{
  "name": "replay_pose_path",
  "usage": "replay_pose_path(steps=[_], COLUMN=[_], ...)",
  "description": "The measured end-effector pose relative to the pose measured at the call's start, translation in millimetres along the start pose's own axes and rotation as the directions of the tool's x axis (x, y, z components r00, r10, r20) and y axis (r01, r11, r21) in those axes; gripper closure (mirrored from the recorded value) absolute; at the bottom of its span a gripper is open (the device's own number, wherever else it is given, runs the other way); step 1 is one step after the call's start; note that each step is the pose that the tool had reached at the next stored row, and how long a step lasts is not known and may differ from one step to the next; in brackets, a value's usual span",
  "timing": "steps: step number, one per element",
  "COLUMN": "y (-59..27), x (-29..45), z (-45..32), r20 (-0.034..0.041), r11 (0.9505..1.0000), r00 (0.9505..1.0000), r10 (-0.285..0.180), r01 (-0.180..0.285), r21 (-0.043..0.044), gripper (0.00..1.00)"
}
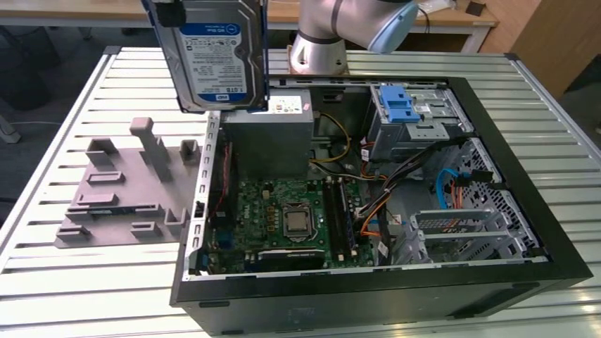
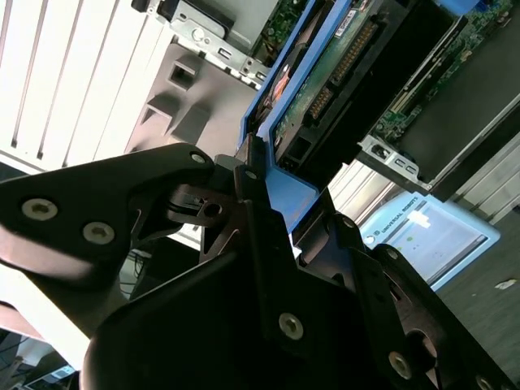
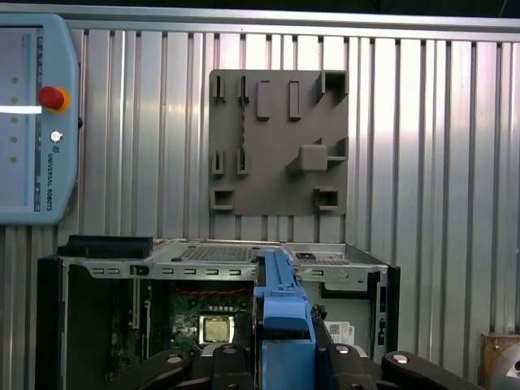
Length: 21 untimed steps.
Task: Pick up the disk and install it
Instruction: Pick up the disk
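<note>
My gripper (image 2: 264,175) was clamped on the disk (image 1: 221,56), held upright, long axis vertical, above the far corner of the case (image 1: 376,299) on the exterior view's left; the drive cage (image 1: 413,120) lay toward the exterior view's right

We see bright, even overhead light in the exterior view, w/ sheen on the pale ribbed metal table (image 1: 75,282) and the flat silver-metal, blue-labelled disk (image 1: 214,56). In the first wrist view glare streaks the slats (image 3: 406,162); in the second wrist view the black gripper (image 2: 284,191) sits in shadow.
</note>
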State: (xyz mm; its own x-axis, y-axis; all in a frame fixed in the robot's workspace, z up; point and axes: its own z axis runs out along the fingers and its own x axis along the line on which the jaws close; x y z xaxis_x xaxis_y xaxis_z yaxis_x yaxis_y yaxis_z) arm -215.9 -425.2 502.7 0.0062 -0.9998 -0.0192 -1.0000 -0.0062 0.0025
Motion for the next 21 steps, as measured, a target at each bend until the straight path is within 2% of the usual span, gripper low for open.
replay_pose_path(steps=[21], y=[-20.2], x=[0.3], z=[1.4], r20=[0.0], r11=[1.0], r00=[1.0], r10=[0.0], r01=[0.0], r21=[0.0], gripper=[0.64])
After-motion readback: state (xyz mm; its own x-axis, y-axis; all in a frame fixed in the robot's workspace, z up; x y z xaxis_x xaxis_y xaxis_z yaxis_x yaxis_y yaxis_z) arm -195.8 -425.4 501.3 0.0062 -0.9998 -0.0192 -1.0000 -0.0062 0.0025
